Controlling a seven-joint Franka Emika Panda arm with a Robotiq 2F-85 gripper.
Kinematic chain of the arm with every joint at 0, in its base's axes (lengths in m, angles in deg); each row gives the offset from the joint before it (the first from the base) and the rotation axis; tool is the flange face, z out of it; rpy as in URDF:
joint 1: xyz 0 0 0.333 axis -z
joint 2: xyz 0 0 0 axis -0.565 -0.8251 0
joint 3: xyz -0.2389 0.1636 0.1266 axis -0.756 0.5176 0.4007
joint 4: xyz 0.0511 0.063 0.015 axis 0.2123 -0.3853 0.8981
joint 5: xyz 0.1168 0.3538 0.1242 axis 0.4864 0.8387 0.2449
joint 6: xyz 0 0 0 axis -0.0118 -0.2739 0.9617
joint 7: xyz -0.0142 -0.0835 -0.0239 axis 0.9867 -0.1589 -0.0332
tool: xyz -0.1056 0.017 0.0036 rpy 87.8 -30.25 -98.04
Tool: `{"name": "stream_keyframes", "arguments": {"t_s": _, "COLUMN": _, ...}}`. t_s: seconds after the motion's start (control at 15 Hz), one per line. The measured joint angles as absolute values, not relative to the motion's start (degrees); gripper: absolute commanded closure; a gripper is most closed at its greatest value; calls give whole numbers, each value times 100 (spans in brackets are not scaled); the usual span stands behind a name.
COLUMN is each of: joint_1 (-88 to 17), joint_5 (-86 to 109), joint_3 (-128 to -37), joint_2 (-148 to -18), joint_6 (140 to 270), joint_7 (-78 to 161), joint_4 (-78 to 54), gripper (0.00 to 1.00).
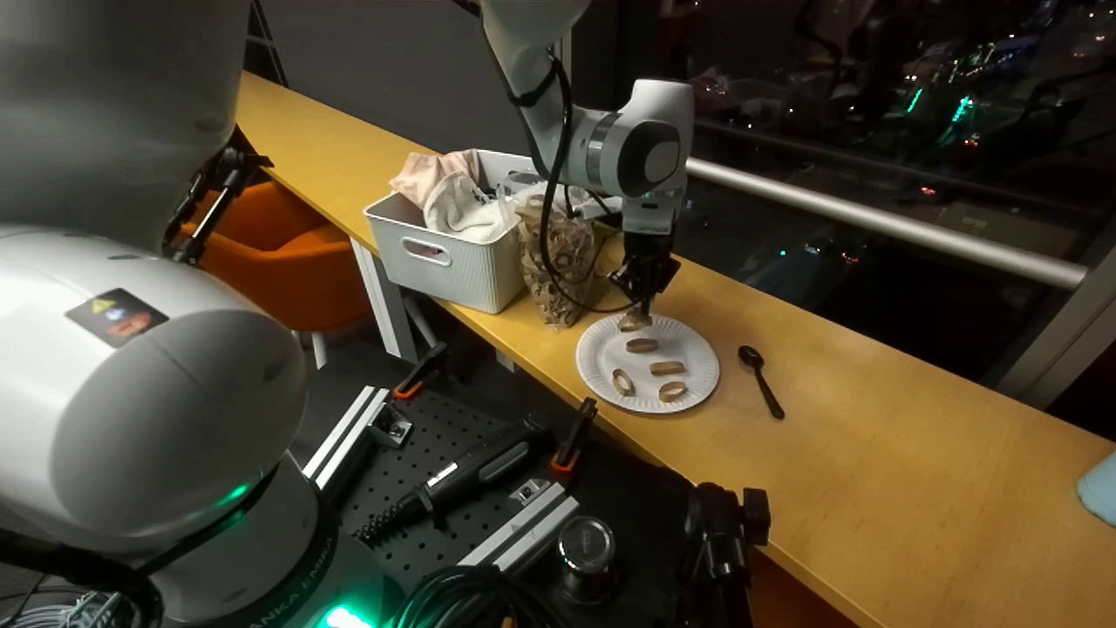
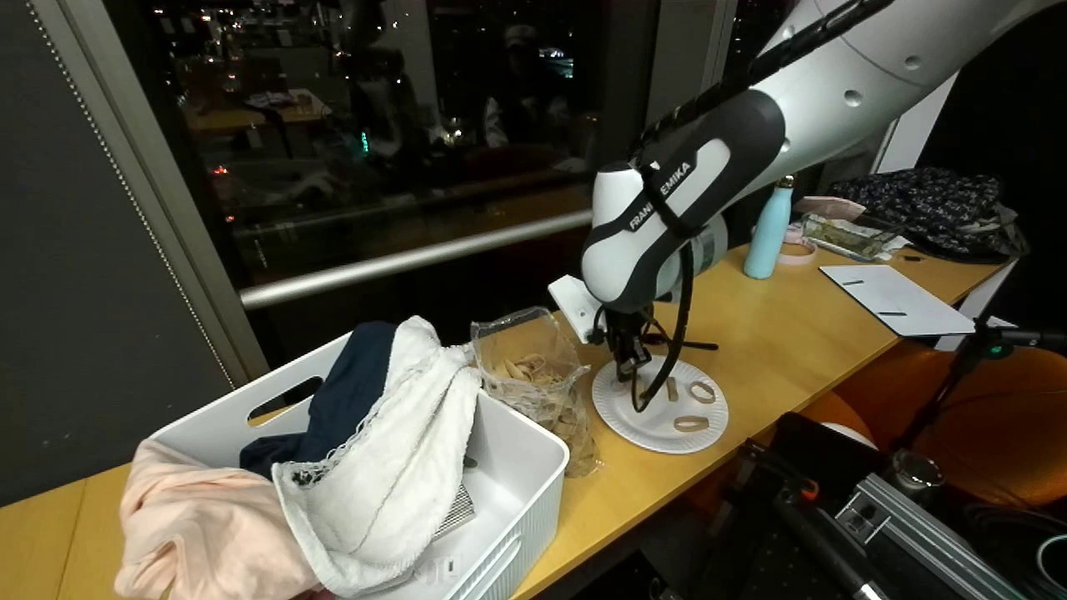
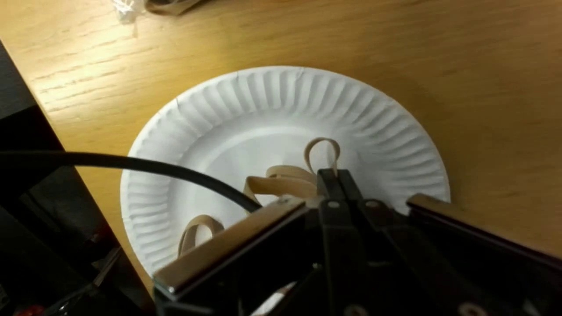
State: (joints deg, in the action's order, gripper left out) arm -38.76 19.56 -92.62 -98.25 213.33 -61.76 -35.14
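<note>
In an exterior view, a white bin is holding pink and white cloths at ten o'clock from the paper plate. Beside the bin, a clear bag is containing tan bands. The plate is bearing four loose bands; near its twelve o'clock, the gripper is pinching a fifth band, its jaws standing nearly together

Paper plate: matt, fluted rim. Rubber-looking bands: matt, smooth. Worktop: grained wood, satin sheen. Bag: clear plastic, glossy, crinkled. Towel: rough cloth.
</note>
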Motion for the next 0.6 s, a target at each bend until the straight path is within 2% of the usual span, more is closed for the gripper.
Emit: {"name": "stream_keyframes", "arguments": {"t_s": 0.6, "joint_1": -3865, "joint_5": 1412, "joint_3": -9457, "joint_2": -8050, "joint_6": 21331, "joint_7": -6245, "joint_4": -4470, "gripper": 99}}
